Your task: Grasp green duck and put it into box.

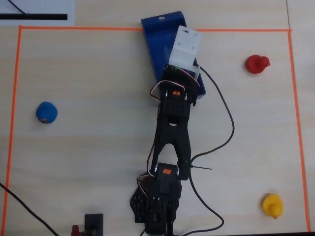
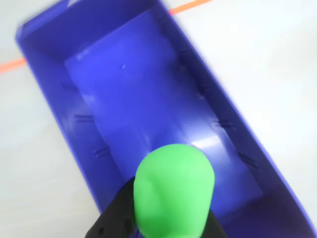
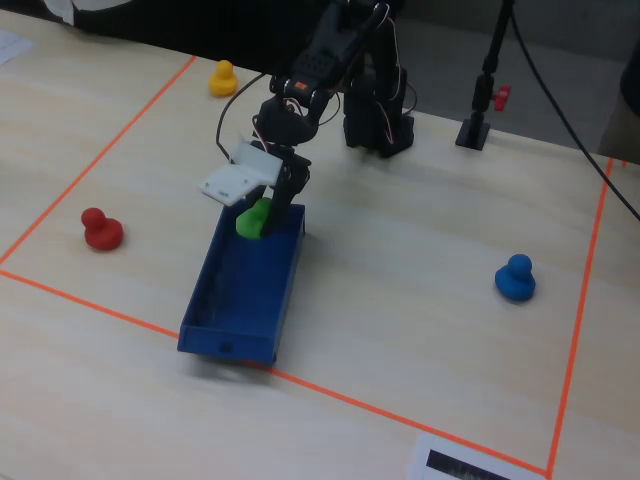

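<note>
Already hand point(image 3: 262, 222) clamped on green duck point(image 2: 173, 191), duck held above near end of box point(image 2: 148, 104), inside its walls, not yet resting on floor. Grasp and carry done; release into box left.

A lime-green duck point(image 2: 174, 191) is seen over a dark-blue box point(image 2: 124, 94), with red point(image 1: 257, 64), yellow point(image 1: 272, 205) and blue point(image 1: 47, 112) ducks inside orange tape point(image 1: 98, 28) on pale wood.
</note>
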Available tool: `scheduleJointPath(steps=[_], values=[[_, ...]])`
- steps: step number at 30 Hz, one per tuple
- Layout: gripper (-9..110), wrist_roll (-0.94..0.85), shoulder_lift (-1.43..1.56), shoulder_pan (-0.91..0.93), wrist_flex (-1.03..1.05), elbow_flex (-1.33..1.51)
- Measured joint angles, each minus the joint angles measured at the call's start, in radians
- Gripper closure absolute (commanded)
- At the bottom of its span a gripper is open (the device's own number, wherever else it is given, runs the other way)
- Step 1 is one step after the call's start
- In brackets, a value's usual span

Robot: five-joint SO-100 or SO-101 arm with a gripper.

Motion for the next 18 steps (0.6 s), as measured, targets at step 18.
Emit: scheduleJointPath(steps=[18], values=[[73,-0.02,0.078,0.06,0.253,-0.247]])
